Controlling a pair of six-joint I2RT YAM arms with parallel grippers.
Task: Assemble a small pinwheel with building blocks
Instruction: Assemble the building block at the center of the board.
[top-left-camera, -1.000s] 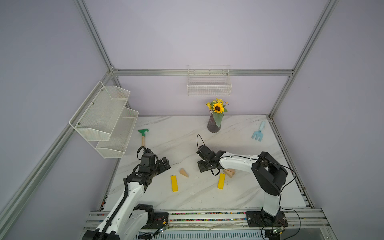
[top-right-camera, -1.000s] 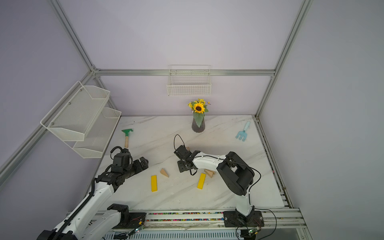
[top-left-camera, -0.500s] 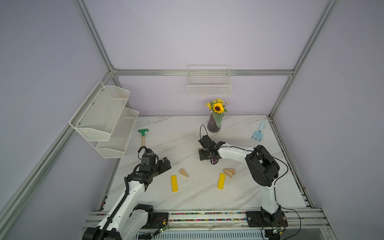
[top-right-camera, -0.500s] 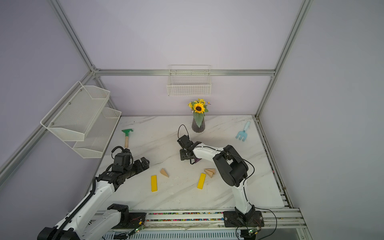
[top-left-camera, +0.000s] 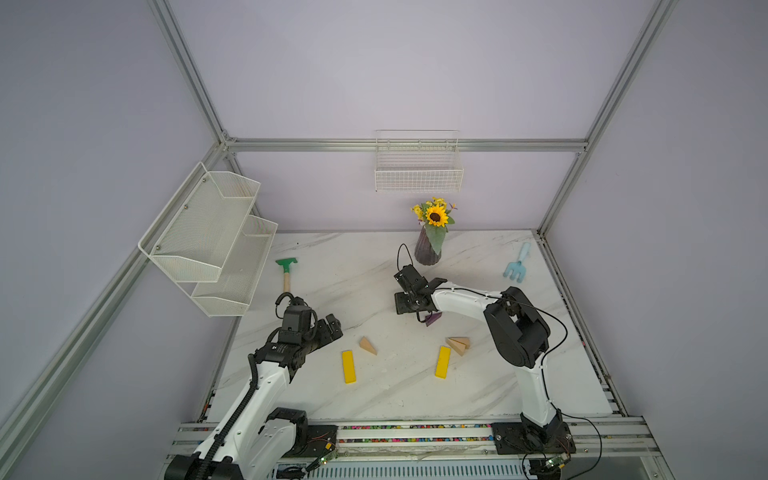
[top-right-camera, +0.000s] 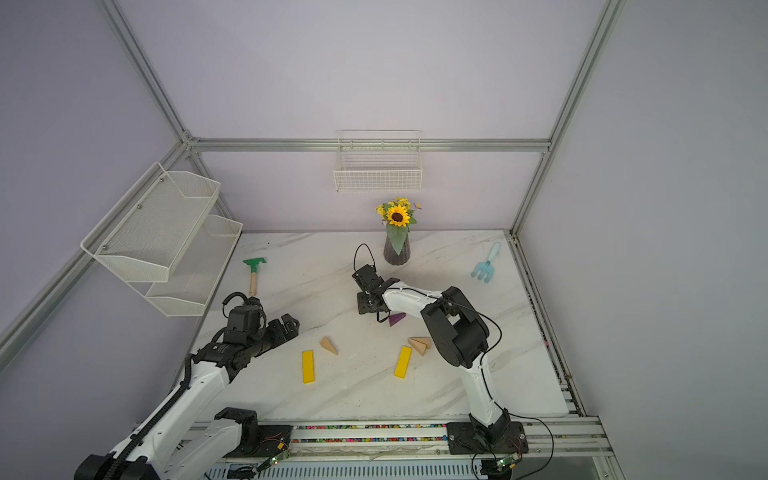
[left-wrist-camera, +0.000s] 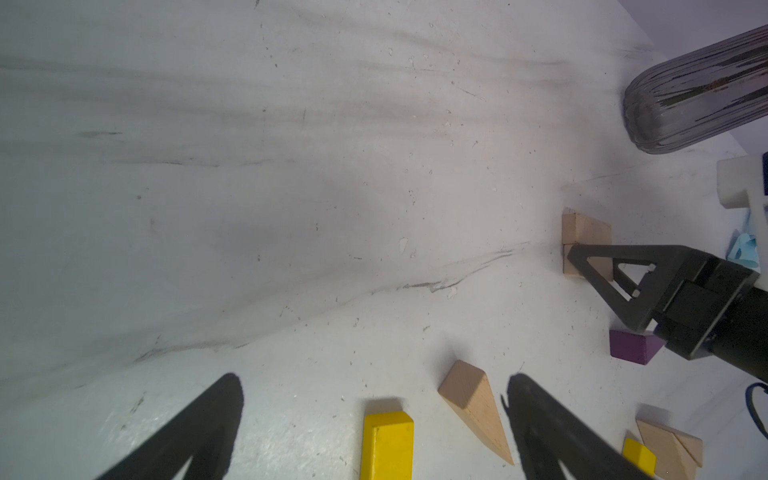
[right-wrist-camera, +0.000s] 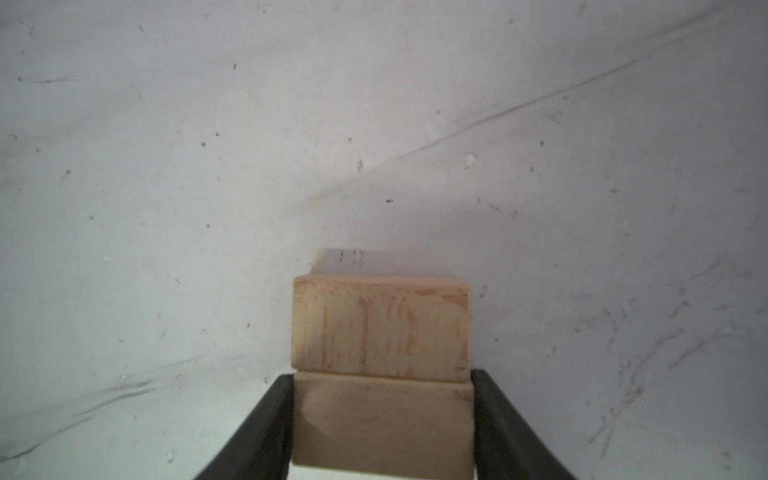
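My right gripper (right-wrist-camera: 382, 415) is shut on a plain rectangular block (right-wrist-camera: 382, 419), held low at the table and touching a second plain block (right-wrist-camera: 380, 324) just beyond it. In both top views this gripper (top-left-camera: 405, 305) (top-right-camera: 368, 305) covers both blocks. A purple wedge (top-left-camera: 432, 319) lies under the right forearm. Two yellow bars (top-left-camera: 348, 366) (top-left-camera: 443, 362), one wood wedge (top-left-camera: 368, 345) and a pair of wood wedges (top-left-camera: 458, 345) lie nearer the front. My left gripper (top-left-camera: 334, 326) (left-wrist-camera: 372, 380) hovers open and empty above the left bar (left-wrist-camera: 388, 444) and the single wedge (left-wrist-camera: 473, 407).
A dark vase of sunflowers (top-left-camera: 428, 249) stands just behind the right gripper. A green toy hoe (top-left-camera: 286, 270) lies at the back left and a light blue rake (top-left-camera: 517, 266) at the back right. White wire shelves (top-left-camera: 208, 241) overhang the left edge.
The right gripper has moved toward the back of the table and its elbow has swung up, uncovering the purple wedge. The left arm has barely shifted.
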